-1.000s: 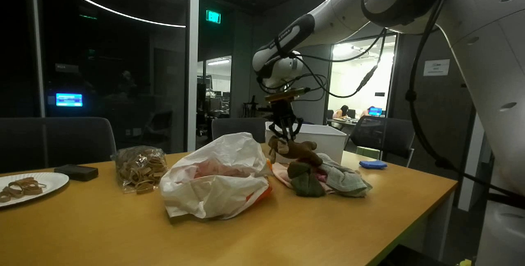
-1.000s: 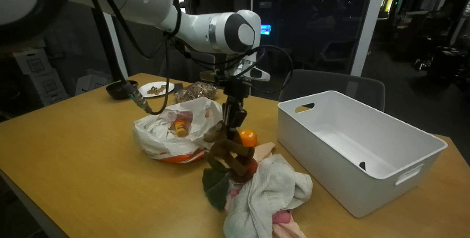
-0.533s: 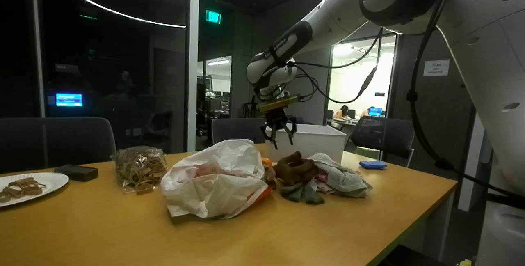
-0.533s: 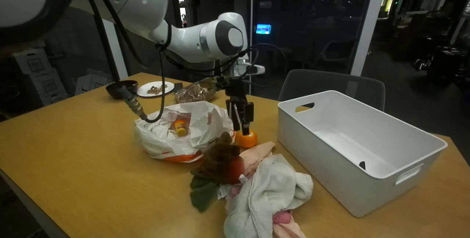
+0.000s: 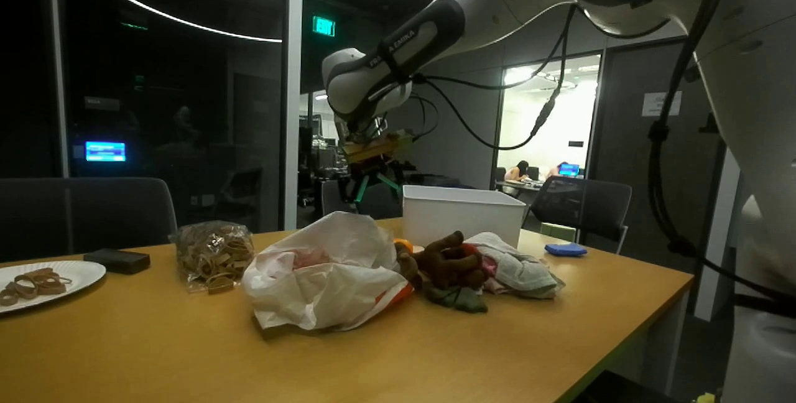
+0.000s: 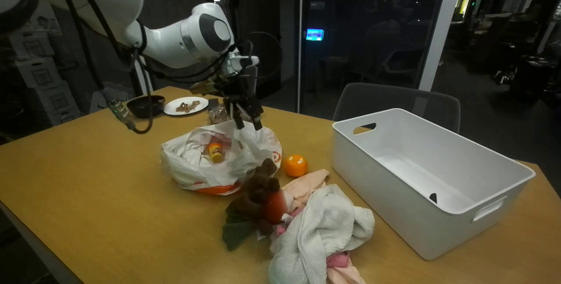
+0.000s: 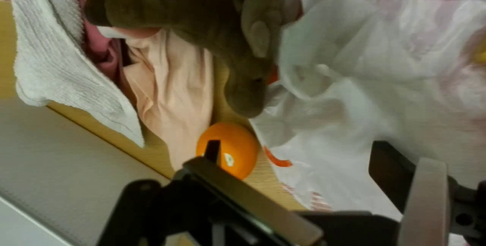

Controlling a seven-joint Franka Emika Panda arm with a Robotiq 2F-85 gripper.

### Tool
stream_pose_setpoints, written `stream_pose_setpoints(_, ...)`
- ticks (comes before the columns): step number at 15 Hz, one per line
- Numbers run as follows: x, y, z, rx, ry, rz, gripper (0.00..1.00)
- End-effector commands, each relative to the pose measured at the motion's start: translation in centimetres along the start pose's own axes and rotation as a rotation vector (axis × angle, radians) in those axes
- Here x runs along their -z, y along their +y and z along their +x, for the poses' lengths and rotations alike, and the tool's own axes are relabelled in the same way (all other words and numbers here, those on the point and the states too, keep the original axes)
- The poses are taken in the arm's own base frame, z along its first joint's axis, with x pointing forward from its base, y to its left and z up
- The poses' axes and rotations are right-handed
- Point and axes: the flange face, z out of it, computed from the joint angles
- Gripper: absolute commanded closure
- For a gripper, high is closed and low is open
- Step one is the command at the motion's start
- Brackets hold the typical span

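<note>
I have my claw [image 7: 296,151] spread wide over the edge of the white plastic bag [image 5: 329,285], near a round orange thing [image 6: 296,166]. On the worktop [image 6: 114,179], the brown stuffed toy [image 7: 212,22] lies between the bag and the grey towel [image 6: 322,222].

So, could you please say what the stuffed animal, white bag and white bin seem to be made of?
Stuffed animal: apparently plush fabric, matte, with soft-looking, rounded limbs.
White bag: probably thin plastic film, faintly glossy, judging by its crumpled, partly translucent folds.
White bin: likely moulded plastic, smooth and satiny, judging by its rounded corners and cut-out handles.
</note>
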Motion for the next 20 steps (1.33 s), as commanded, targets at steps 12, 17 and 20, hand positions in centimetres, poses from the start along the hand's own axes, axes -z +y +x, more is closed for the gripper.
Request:
stream_pose_setpoints(12, 5.3, -6.0, -9.7, 0.474, -0.093, 0.098, 0.00)
stream_pose_setpoints(17, 2.6, -7.3, -7.3, 0.523, -0.118, 0.122, 0.00)
stream_pose_setpoints(20, 1.0, -8.3, -5.6, 0.566, -0.114, 0.141, 0.00)
